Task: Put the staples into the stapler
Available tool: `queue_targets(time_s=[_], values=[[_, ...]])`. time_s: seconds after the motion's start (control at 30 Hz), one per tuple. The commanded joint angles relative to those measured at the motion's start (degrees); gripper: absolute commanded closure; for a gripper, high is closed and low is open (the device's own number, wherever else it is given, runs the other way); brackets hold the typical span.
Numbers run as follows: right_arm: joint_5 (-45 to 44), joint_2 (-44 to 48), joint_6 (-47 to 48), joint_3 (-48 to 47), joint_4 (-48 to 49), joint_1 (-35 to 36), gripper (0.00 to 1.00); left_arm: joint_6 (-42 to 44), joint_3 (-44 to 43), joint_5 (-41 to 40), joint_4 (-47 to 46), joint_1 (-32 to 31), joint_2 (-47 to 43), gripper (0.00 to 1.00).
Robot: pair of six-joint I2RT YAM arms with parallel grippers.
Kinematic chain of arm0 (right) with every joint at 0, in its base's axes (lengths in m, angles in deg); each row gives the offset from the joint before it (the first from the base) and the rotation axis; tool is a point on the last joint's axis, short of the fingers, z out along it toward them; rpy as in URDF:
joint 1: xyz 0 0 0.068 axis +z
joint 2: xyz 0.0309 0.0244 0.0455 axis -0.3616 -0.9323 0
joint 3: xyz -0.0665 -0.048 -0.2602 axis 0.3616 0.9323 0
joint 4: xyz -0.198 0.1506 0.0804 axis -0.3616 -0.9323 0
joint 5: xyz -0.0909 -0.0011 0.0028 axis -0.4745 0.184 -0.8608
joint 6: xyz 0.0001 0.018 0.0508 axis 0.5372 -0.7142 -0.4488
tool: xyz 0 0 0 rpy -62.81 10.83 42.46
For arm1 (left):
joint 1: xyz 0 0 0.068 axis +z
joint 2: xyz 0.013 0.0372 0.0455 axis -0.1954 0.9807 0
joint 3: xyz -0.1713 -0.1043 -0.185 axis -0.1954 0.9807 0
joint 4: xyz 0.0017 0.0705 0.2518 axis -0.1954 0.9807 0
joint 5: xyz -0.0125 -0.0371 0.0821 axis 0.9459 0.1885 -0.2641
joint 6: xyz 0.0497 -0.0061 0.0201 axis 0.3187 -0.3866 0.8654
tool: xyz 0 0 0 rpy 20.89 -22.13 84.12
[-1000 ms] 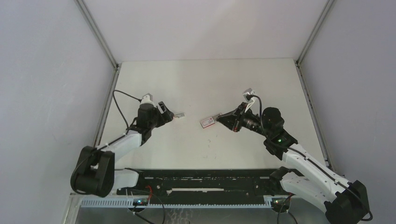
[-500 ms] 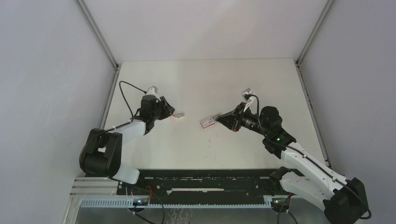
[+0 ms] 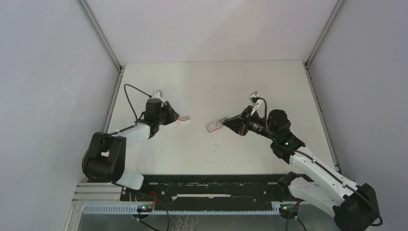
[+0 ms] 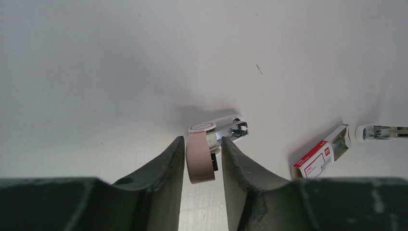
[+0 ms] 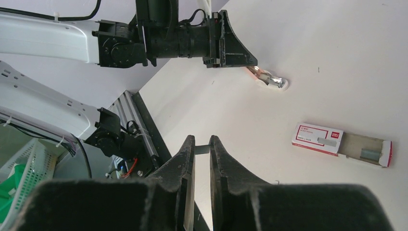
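Left wrist view: left jaws are closing on the pink stapler on the desk. The staples box, tray slid out, lies right of the stapler. Right jaws, nearly closed, pinch a thin grey strip.

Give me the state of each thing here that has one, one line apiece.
stapler: swung open, lying on the table.
staple box: lying flat, tray slid out.
left gripper: closing on the stapler.
right gripper: nearly shut, pinching a small grey strip.
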Motion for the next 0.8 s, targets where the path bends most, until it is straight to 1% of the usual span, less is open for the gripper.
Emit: queue_targets(time_s=[0.0, 0.13, 0.27, 0.33, 0.37, 0.43, 0.6, 0.67, 0.77], values=[[-0.56, 1.14, 1.20, -0.01, 0.52, -0.22, 0.91, 2.30, -2.08, 1.00, -0.36, 0.26, -1.20, 0.67], [-1.85, 2.10, 2.79, 0.01, -1.56, -0.11, 0.91, 5.45, -2.67, 2.29, 2.12, 0.25, -2.82, 0.85], [-5.34, 1.36, 7.10, -0.89, -5.74, 1.92, 0.91, 10.31, -3.71, 6.59, 8.58, 0.12, -5.20, 0.93], [-8.81, -0.06, 10.77, -2.24, -9.01, 4.63, 0.91, 13.17, -4.14, 8.56, 12.08, -0.50, -6.38, 0.95], [-10.57, -1.03, 12.17, -2.96, -10.25, 6.60, 0.91, 14.12, -4.41, 7.98, 13.90, -1.45, -6.84, 0.96], [-12.39, -3.07, 14.04, -4.20, -11.44, 8.81, 0.91, 16.67, -4.82, 7.64, 15.67, -4.69, -7.41, 0.97], [-12.56, -9.73, 16.26, -6.11, -10.47, 11.42, 0.91, 21.57, -7.23, 14.99, 17.60, -11.51, -5.43, 0.95], [-12.90, -12.19, 16.95, -6.93, -10.15, 12.19, 0.91, 22.80, -8.17, 18.33, 17.66, -13.02, -3.89, 0.94], [-12.97, -15.03, 17.36, -7.38, -9.01, 13.06, 0.91, 25.06, -9.73, 20.03, 18.64, -14.19, -1.64, 0.93]])
